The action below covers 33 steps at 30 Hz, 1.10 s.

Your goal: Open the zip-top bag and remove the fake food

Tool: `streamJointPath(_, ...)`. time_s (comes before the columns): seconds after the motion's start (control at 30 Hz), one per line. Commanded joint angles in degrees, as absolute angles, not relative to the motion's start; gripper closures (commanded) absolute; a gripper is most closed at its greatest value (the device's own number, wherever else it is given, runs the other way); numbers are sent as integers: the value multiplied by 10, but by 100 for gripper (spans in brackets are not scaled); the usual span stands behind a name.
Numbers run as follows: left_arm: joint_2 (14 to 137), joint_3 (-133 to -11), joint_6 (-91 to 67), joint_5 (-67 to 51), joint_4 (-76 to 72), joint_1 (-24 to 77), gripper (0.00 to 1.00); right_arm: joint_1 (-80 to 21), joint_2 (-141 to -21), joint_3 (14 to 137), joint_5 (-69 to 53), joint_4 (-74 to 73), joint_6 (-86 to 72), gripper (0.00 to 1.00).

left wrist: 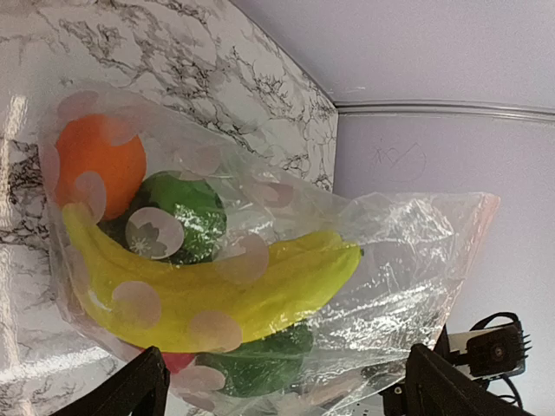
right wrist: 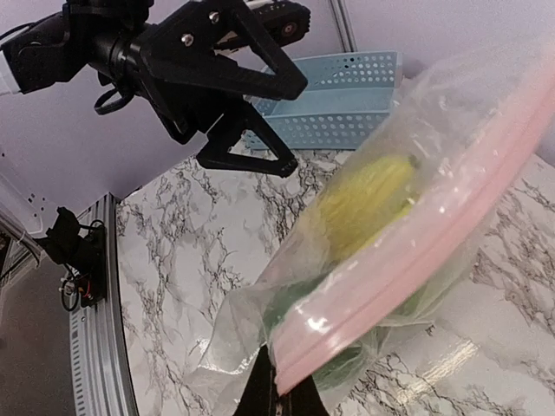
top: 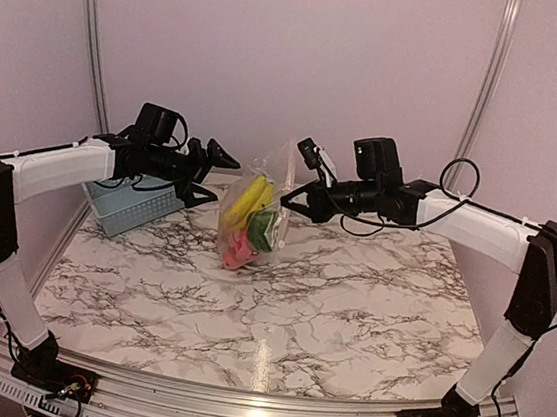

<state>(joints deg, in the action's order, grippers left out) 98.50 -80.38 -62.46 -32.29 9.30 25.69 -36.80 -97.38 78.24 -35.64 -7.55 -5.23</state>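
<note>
The clear zip-top bag [top: 261, 181] hangs at the middle of the table, its lower end down at the marble. It holds the fake food: a yellow banana [left wrist: 217, 286], an orange [left wrist: 100, 165], green pieces [left wrist: 178, 217] and a red piece [left wrist: 173, 360]. My right gripper [top: 287, 203] is shut on the middle of the bag's pink zip strip [right wrist: 416, 260], its fingertips [right wrist: 282, 394] pinched together. My left gripper [top: 217, 173] is wide open and empty just left of the bag. In the left wrist view its fingers [left wrist: 130, 390] stand either side of the bag [left wrist: 408, 260] without touching it.
A blue lattice basket [top: 128, 206] stands at the far left, under my left arm; it also shows in the right wrist view [right wrist: 347, 100]. The marble table [top: 276, 319] stretches in front of the bag. Walls close in behind and on both sides.
</note>
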Motion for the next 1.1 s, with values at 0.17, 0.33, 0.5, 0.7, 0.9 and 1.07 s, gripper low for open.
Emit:
streamJointPath(0.17, 882, -799, -398, -248, 117, 234, 1, -376, -1008, 974, -405, -359, 19, 100)
streamJointPath(0.33, 885, -814, -398, -264, 110, 231, 1, -379, -1030, 1050, -402, -437, 27, 100)
streamJointPath(0.5, 897, -816, -414, -287, 101, 236, 1, -399, -1039, 1075, -386, -484, 61, 100)
streamJointPath(0.7, 895, -794, -415, -321, 71, 235, 1, -457, -1083, 1142, -291, -584, 109, 100)
streamJointPath(0.9, 880, -748, -269, -357, 41, 227, 1, -510, -1077, 1150, -199, -614, 120, 100)
streamJointPath(1.07, 837, -682, -133, -358, -62, 229, 1, -553, -1049, 1127, -69, -635, 127, 100)
